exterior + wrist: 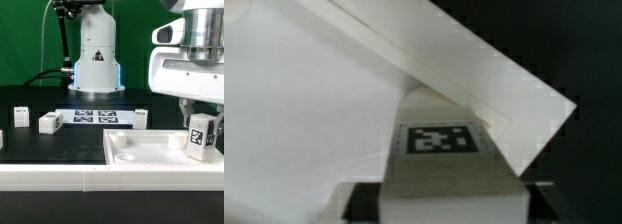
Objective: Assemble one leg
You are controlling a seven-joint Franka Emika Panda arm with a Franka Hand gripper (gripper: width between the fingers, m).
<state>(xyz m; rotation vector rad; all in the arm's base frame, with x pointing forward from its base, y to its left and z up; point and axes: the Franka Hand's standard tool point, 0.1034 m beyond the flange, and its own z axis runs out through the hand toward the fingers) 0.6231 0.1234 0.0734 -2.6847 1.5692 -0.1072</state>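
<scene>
Gripper (pixel 200 118) clamped on one leg (pixel 201 136), held upright at the panel (pixel 130 152), by its near corner on the exterior view's right. The wrist view shows that corner just beyond the leg's tagged face. Whether it touches the panel: cannot tell.

Judged: pick done — fastening left; whether seating is done, cannot tell. No leg is yet fastened to the panel.

Count — legs: 1 held, 3 loose legs (pixel 50 122) behind the panel; panel: 1; marker board (pixel 95 117): 1, also behind the panel.
</scene>
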